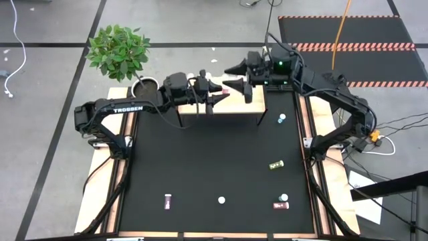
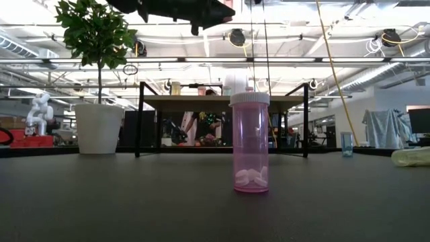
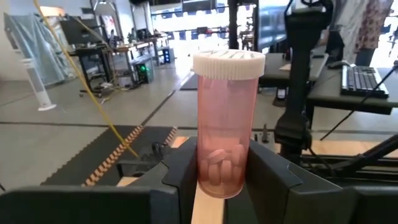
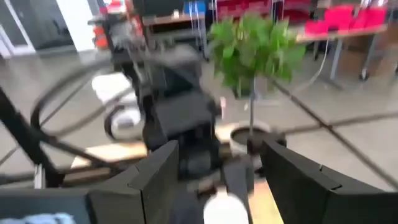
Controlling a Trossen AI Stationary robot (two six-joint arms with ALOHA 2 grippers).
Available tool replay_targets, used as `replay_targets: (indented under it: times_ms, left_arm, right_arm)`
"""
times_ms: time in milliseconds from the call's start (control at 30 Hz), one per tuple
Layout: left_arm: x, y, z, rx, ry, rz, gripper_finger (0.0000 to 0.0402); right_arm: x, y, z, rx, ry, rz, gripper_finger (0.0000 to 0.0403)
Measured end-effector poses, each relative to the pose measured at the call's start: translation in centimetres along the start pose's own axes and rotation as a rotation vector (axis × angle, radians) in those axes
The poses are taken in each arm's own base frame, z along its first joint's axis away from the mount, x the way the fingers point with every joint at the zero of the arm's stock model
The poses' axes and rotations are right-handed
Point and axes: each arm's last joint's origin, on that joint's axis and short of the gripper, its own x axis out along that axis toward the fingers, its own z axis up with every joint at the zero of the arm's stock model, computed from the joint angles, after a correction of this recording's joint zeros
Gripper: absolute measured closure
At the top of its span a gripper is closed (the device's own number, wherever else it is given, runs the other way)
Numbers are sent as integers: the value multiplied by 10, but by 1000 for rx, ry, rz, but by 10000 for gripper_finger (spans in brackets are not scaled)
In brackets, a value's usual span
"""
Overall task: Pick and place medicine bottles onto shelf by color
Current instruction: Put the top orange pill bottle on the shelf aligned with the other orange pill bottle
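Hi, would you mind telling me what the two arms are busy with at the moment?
They are sorting medicine bottles onto the wooden shelf. The left claw holds an upright pink bottle over the shelf; the right claw hovers close by at the shelf's back edge. Several bottles remain on the black mat, including one pink bottle standing toward the front of the mat.

two dark jointed arms, white trossen lettering.
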Motion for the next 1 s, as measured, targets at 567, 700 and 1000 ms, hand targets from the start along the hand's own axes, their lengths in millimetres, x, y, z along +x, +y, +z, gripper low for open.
replay_targets:
  times_ms: [567,700,1000]
  left_arm:
    - [20,-31,-14,-13,-3,-80,282]
    - [19,-32,-13,-11,-7,-81,282]
    - [20,-33,-12,-12,-8,-84,282]
  right_arm:
    - [-19,23,-7,-83,132,11,179]
    - [-18,28,-13,-81,184,29,179]
    - [-16,29,-25,-58,293,32,179]
